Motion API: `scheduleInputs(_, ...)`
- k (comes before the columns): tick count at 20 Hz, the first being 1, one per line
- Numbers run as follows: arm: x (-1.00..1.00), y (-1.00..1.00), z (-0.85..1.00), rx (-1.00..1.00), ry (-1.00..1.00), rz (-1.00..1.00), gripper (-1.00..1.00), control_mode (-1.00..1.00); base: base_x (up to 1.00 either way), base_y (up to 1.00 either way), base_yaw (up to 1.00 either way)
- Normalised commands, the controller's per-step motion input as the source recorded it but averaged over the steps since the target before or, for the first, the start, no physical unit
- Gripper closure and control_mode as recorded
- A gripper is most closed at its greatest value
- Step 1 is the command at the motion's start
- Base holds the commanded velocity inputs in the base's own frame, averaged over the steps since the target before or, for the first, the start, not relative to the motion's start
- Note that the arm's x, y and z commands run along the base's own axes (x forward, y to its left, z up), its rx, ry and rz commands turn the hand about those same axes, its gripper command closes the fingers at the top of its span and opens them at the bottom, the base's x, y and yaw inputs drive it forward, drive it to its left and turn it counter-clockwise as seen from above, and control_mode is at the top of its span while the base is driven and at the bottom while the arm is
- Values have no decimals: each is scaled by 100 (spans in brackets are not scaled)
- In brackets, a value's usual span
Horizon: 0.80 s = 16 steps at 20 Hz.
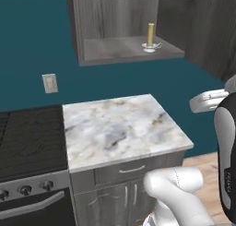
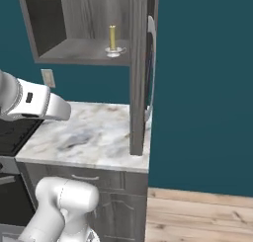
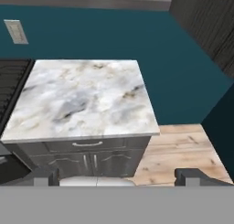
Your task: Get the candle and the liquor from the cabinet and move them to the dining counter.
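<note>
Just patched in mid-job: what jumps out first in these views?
The open cabinet on the teal wall, with the candle standing alone on its shelf in a white holder. Below it sits a small marble worktop over grey drawers, with a black stove at its left. In the hand view the gripper is open, pointing down at that worktop from well back.

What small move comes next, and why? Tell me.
Probably drive the base forward toward the candle standing upright on the shelf of the open cabinet. The end effector holds nothing and hangs low in front of the small marble worktop, well beneath that shelf.
</note>
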Motion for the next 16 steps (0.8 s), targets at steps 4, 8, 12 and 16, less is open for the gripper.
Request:
scheduleInputs(4, 0, 0, 0, 0, 0, 0, -100, 100, 51, -6, 12)
scheduleInputs(8, 0, 0, 0, 0, 0, 0, -100, 100, 56, -1, 10)
scheduleInputs(12, 0, 0, 0, 0, 0, 0, -100, 100, 48, 0, 6)
scheduleInputs(16, 0, 0, 0, 0, 0, 0, -100, 100, 44, 0, 3)
